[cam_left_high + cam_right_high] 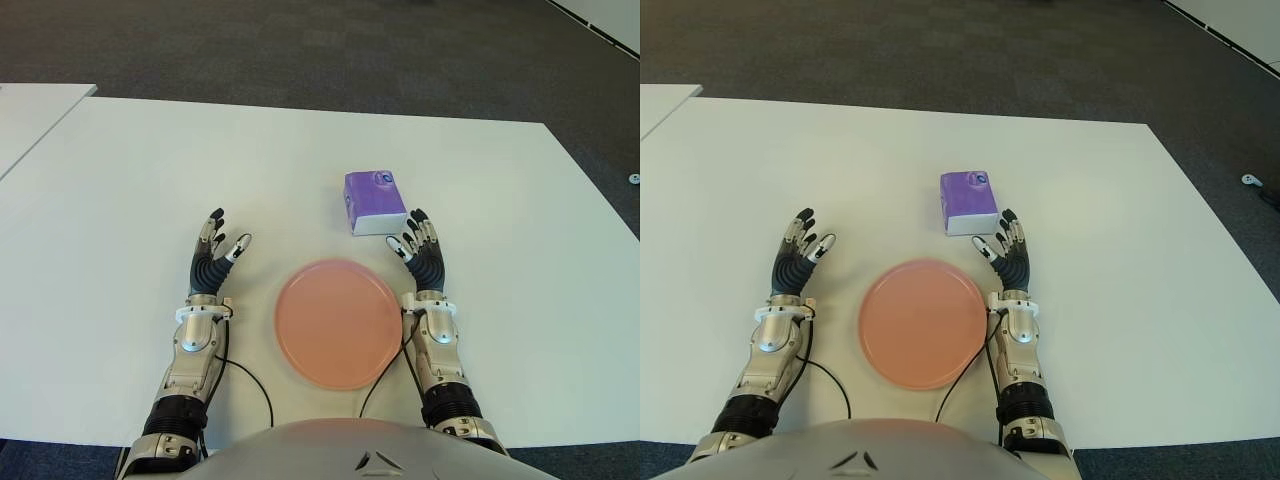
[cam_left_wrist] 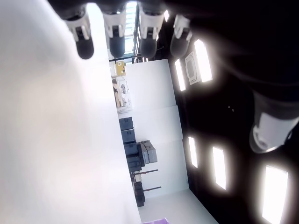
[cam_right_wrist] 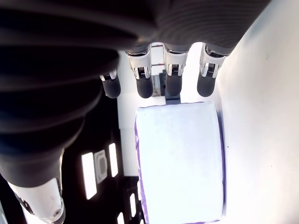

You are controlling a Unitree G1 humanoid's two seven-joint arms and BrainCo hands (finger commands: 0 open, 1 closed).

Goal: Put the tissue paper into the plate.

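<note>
White table [image 1: 130, 180], dark carpet [image 1: 300, 50]

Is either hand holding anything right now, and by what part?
Nothing is held. The right hand is open just short of the tissue pack; the left hand is open too.

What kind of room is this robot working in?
Probably an office or lab. A plain white table stands on dark grey carpet, and the left wrist view shows ceiling light panels and dark cabinets. On the table are a pink plate and a purple tissue pack.

Purple tissue pack [image 1: 374, 202] lying flat; pink plate [image 1: 338, 322] nearby.
</note>
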